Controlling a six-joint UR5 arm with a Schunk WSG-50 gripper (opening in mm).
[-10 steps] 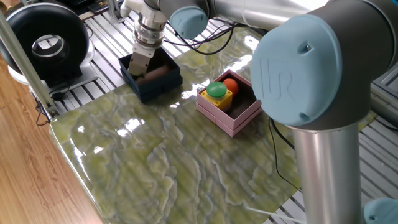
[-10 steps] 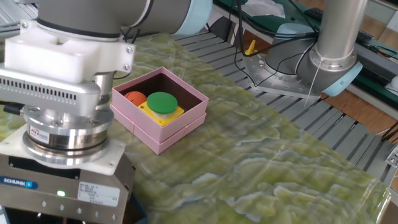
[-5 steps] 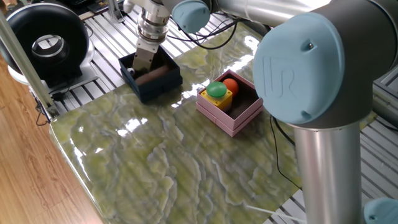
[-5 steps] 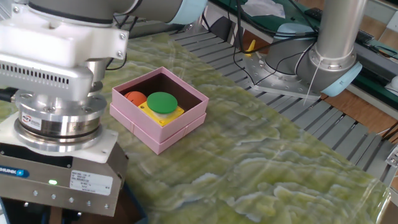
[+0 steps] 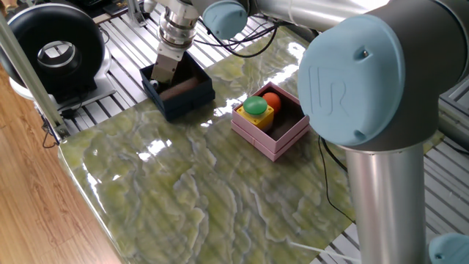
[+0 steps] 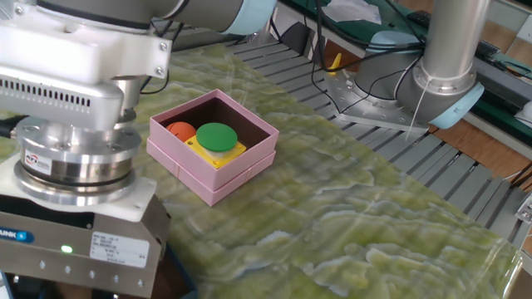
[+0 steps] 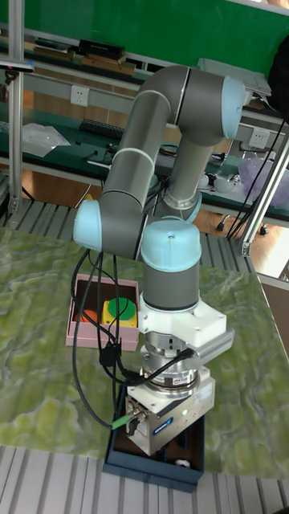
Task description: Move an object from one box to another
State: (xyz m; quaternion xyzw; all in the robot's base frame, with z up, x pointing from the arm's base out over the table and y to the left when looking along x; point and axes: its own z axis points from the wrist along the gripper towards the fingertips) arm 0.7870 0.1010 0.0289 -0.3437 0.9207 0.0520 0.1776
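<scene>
One fixed view: the gripper (image 5: 163, 73) is reaching down into the navy box (image 5: 178, 90), which is sitting at the far left edge of the green marbled table (image 5: 205, 183); a small white object is lying on the box floor just beside the fingertips, and whether the fingers are touching it cannot be told, nor whether the claw is spread or closed. The pink box (image 5: 270, 121) is standing apart to the right of the navy box, holding a yellow block with a green button (image 5: 255, 108) and an orange ball (image 5: 272, 100) behind it. A black round fan (image 5: 50, 50) is sitting off the table at upper left. The other fixed view: the arm's wrist and gripper body (image 6: 75, 241) are filling the left foreground, with the fingers out of frame; the pink box (image 6: 212, 145) is sitting just behind, its button block (image 6: 217, 139) and orange ball (image 6: 179, 130) side by side inside. Tall fixed view: the gripper (image 7: 164, 422) is pointing straight down into the navy box (image 7: 156, 466) at the near table edge; the fingertips are hidden by the gripper body, so the claw's state is not readable here either; the pink box (image 7: 87, 317) is lying behind and to the left, partly screened by cables (image 7: 96, 353)
</scene>
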